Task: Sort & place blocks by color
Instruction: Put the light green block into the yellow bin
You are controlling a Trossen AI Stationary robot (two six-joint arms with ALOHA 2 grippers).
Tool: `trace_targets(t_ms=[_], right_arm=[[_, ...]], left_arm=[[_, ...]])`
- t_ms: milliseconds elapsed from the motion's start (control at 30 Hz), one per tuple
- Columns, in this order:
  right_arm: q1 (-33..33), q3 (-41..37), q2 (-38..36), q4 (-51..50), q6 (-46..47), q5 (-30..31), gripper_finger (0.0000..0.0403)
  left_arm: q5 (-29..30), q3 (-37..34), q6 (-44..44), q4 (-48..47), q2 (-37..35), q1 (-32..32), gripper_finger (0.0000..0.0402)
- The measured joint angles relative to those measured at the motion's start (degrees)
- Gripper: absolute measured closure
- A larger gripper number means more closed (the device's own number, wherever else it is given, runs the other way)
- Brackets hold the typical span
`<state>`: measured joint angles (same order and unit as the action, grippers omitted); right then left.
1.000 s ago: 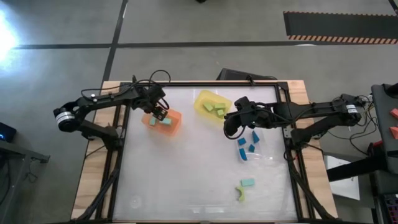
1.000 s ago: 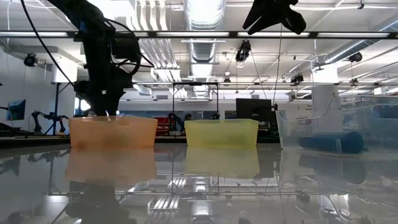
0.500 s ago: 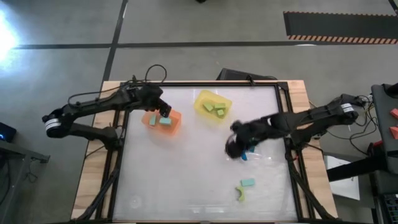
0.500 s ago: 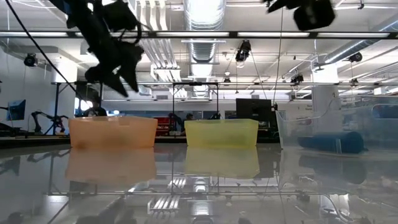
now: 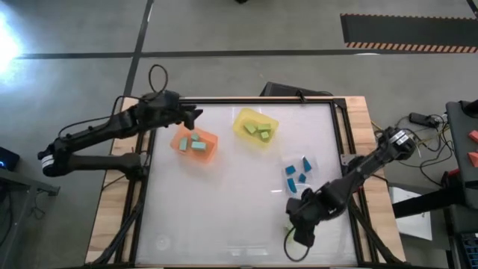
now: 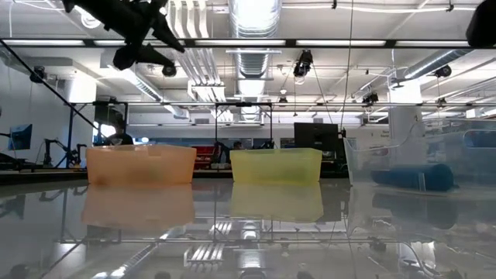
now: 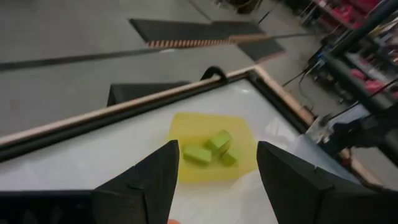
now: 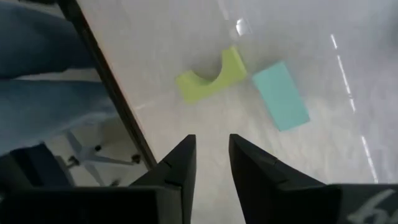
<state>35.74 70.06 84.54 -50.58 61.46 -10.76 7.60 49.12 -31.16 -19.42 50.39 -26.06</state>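
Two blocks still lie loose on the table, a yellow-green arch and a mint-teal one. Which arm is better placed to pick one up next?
Right. The right pincer hangs open just above the yellow-green arch and mint-teal block. The left pincer is open, far off by the orange bin.

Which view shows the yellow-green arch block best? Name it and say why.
The right wrist view: the yellow-green arch block lies in plain sight on the table beside a mint-teal block, its curved cut-out clear. In the high view the right gripper mostly covers it. The low and left wrist views do not show it.
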Motion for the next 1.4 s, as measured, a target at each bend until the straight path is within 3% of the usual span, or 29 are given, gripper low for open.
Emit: trace_targets(t_ms=[200,300,500,667,833,1133,1400], right_arm=[[1.8,0.0,3.7,4.5,-6.8,1.3,0.0279],[1.9,0.0,5.6,5.0,-5.8,3.3,0.0260],[-0.2,0.0,9.3,4.6,13.5,2.4,0.0234],[-1.1,0.0,10.3,4.8,28.3,-2.3,0.0222],[-1.2,0.0,9.3,6.2,36.5,-4.6,0.0218],[-1.5,0.0,11.7,7.1,39.0,-1.2,0.0219],[-1.5,0.0,15.4,8.4,35.2,-0.6,0.0220]], left_arm=[[0.0,0.0,0.2,1.4,-1.8,0.0,0.0201],[0.0,0.0,0.0,1.4,-1.8,0.0,0.0201],[-0.6,0.0,-2.0,1.4,-1.8,0.0,0.0201],[-0.6,0.0,-1.7,1.4,-0.8,0.0,0.0201],[-0.6,0.0,-2.8,1.4,-0.1,0.0,0.0201],[-0.6,0.0,-2.9,1.4,1.9,0.0,0.0201],[-0.6,0.0,-2.9,1.4,2.5,0.0,0.0201]])
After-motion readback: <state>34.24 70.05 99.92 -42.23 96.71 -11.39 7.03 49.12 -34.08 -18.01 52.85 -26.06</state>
